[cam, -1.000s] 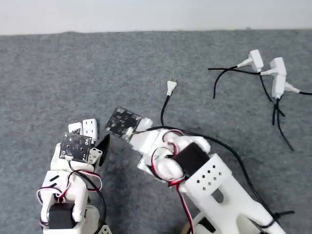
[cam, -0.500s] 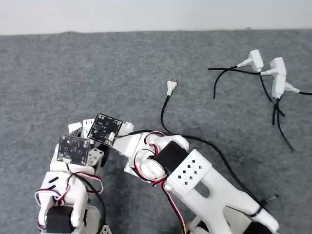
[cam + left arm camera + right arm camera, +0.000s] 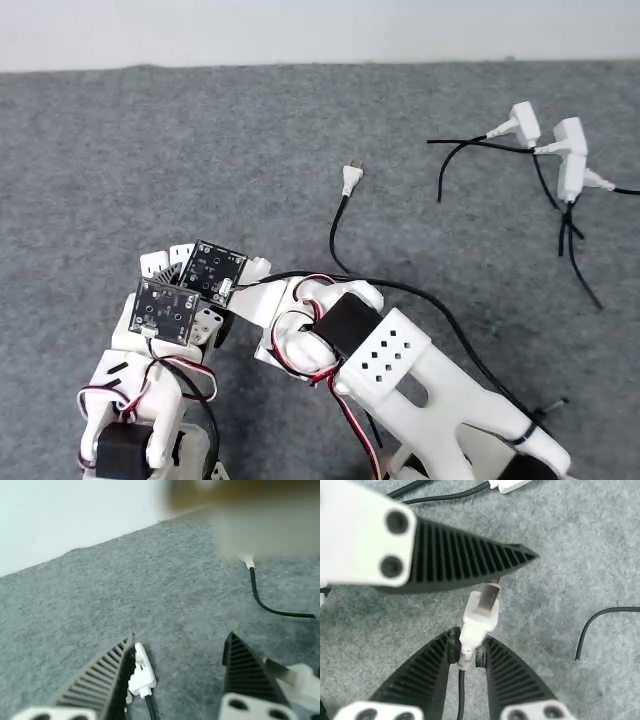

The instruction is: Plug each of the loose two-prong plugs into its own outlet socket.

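Plug, white two-prong, clamped between right gripper fingers over grey tabletop. Left gripper right beside it, fingers spread apart; held plug's prongs point at one black finger of it. White outlet socket with black cord lies just beside inner face of one left finger. Second plug loose mid-tabletop, cord trailing toward arms. Other outlet sockets close together, far right.
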Motion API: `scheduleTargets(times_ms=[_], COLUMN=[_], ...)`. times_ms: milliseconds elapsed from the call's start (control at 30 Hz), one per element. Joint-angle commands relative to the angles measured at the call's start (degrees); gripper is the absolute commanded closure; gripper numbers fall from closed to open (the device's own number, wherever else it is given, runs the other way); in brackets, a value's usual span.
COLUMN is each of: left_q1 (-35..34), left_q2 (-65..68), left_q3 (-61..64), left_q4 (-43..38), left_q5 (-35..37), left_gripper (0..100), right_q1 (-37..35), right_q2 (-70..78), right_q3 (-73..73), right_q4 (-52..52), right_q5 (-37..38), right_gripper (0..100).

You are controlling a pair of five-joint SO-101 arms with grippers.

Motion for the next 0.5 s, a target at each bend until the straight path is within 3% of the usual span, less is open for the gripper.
scheduleTargets(times_ms=[0, 467], left_q1=[-1.4, 2.5], left_q2=[-1.1, -1.1], left_q3=[-3.6, -6.7], left_q4=[1.4, 4.1], left_q5=[-0.4, -0.3], left_gripper=[71, 71], right_q1=[-1.5, 0.9], right_q2=[-2.9, -2.9], right_q3=[-3.9, -3.9], right_q4=[0.0, -0.1], right_q5=[-0.6, -0.6], right_gripper=[98.9, 98.9])
